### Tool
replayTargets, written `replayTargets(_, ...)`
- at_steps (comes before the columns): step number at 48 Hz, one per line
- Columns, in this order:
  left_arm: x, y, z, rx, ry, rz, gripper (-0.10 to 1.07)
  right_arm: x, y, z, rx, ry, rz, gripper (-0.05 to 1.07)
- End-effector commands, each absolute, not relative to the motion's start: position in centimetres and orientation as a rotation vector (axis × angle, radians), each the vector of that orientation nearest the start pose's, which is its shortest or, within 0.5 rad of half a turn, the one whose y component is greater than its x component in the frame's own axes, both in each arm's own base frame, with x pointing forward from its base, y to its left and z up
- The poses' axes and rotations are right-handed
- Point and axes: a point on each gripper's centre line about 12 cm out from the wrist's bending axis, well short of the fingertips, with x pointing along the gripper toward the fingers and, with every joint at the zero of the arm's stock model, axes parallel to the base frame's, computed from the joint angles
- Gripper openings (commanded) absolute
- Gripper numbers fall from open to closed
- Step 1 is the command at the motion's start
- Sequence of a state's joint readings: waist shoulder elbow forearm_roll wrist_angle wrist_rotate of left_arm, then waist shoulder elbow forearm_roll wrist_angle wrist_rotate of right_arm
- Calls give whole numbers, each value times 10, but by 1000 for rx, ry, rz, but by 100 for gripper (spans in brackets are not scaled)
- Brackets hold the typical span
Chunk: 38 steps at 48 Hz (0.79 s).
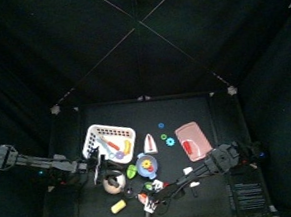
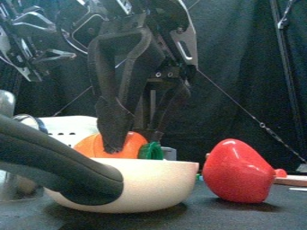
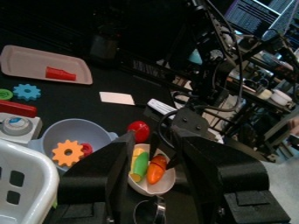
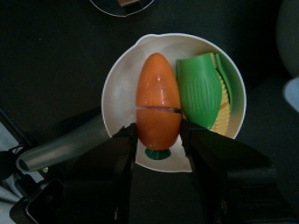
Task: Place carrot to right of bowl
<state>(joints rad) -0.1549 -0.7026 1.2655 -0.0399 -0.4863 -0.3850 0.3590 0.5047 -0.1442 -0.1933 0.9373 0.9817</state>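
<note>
The orange carrot (image 4: 158,98) lies in a white bowl (image 4: 121,80) beside a green-husked corn cob (image 4: 208,87). My right gripper (image 4: 162,147) hangs right over the bowl, open, with a jaw on each side of the carrot's green stalk end. In the front view its fingers (image 2: 115,135) reach down to the carrot (image 2: 99,144) inside the bowl (image 2: 144,184). My left gripper (image 3: 155,156) is open and empty, held back from the bowl (image 3: 165,181), and its view shows the carrot (image 3: 156,168) there.
A red pepper (image 2: 238,171) lies just right of the bowl. A grey bar (image 2: 54,169) crosses in front of the bowl's left side. A blue bowl with an orange gear (image 3: 68,150), a white rack (image 1: 109,143) and a pink tray (image 1: 192,135) stand farther back.
</note>
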Motion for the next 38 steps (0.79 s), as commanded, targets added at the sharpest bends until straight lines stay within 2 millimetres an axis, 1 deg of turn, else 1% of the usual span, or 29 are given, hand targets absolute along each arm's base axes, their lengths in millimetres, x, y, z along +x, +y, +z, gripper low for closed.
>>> replayTargets(1, 223, -33, 230, -411, 89, -124, 79, 486, 166, 180, 454, 1141, -328, 58)
replayTargets(13, 223, -33, 230, -411, 91, -123, 79, 484, 167, 191, 472, 1122, -321, 58)
replayTargets(25, 223, -33, 230, -411, 90, -124, 79, 485, 167, 194, 476, 1110, -313, 58)
replayTargets(32, 223, -33, 230, -410, 91, -124, 79, 483, 165, 203, 469, 1090, -309, 58)
replayTargets(38, 223, -33, 230, -410, 89, -124, 79, 478, 160, 210, 456, 1080, -314, 58)
